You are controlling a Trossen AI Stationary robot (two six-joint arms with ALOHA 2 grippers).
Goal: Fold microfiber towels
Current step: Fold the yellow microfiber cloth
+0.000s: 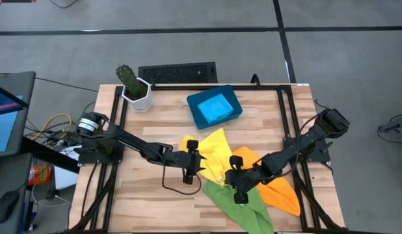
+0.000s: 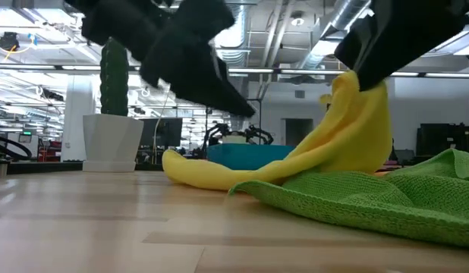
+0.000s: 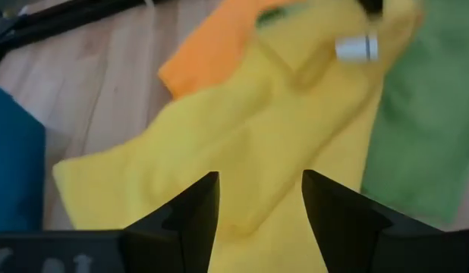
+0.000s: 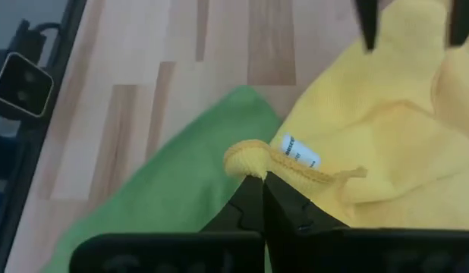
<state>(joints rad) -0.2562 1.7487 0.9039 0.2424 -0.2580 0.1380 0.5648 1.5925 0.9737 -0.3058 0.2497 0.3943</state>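
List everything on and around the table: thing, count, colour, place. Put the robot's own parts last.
yellow towel: 1, yellow, table centre, one corner lifted
green towel: 1, green, near edge, flat, partly under the yellow one
orange towel: 1, orange, right of centre, partly under the right arm
light blue towel: 1, light blue, lying in the tray
tray: 1, dark blue, far side of table
cactus: 1, green, in a white pot, far left corner
floor mat or panel: 1, black, behind the table
left gripper: 1, dark, open, over the yellow towel
right gripper: 1, dark, shut on the yellow towel's corner
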